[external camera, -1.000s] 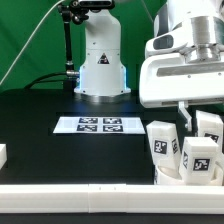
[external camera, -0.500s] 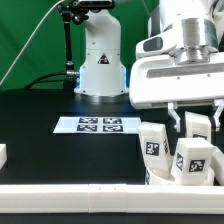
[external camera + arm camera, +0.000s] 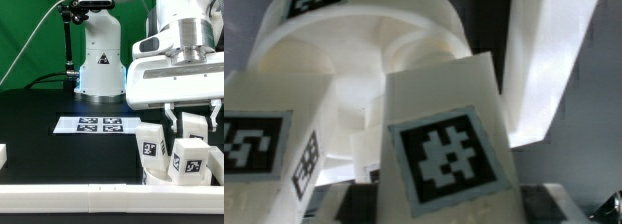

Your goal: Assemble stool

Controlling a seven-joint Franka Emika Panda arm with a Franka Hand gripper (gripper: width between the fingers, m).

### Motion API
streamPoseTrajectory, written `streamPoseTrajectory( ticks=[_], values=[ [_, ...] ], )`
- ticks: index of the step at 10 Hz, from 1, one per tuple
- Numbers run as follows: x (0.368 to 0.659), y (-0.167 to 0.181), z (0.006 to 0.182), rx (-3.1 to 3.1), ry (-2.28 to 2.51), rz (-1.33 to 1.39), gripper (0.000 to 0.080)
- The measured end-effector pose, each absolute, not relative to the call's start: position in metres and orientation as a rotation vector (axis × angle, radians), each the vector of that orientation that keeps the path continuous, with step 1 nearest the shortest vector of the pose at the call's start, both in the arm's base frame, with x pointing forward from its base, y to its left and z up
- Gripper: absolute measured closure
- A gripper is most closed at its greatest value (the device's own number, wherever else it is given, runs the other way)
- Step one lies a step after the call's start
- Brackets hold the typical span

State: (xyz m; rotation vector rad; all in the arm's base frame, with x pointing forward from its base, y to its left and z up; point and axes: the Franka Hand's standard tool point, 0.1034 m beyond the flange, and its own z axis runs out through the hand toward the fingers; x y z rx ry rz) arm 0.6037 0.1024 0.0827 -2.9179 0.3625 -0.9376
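Inspection of the assembly in progress. The white plastic stool (image 3: 175, 160), a round ring-shaped seat carrying stubby blocky legs with black-and-white square tags, sits on the black table (image 3: 40, 130) at about four o'clock in the exterior view, just inside the long white border rail (image 3: 70, 195). At least three legs stand up from the seat: a front leg (image 3: 151, 147), a second front leg (image 3: 188, 160) and a rear leg (image 3: 196, 124). In the wrist view the tagged legs (image 3: 446, 130) rise close to the lens from the curved seat rim (image 3: 331, 40).

The white two-finger gripper (image 3: 193, 116) hangs directly over the stool, its fingers reaching down among the legs. The fingers appear to be clamped on a leg; the tips show on either side of it.

The marker board (image 3: 99, 124) lies flat at nine o'clock from the stool, well apart.

Judgement: the task appears well advanced, with legs mounted. Tightening of the remaining leg, and any final seating, likely remains.
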Motion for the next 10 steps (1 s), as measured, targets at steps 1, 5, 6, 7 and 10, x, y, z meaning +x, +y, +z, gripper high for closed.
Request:
streamPoseTrajectory(
  ticks=[1,5,6,7,10],
  values=[
    [0.605,0.102,0.083,-2.92,0.363,-0.928,0.0473],
    [0.605,0.106,0.087,-2.927,0.355,-0.881,0.0259],
    [0.604,0.105,0.087,-2.931,0.348,-0.882,0.0169],
    [0.605,0.104,0.09,-2.929,0.344,-0.888,0.0156],
    [0.608,0.106,0.106,-2.937,0.342,-0.795,0.015]
  ],
)
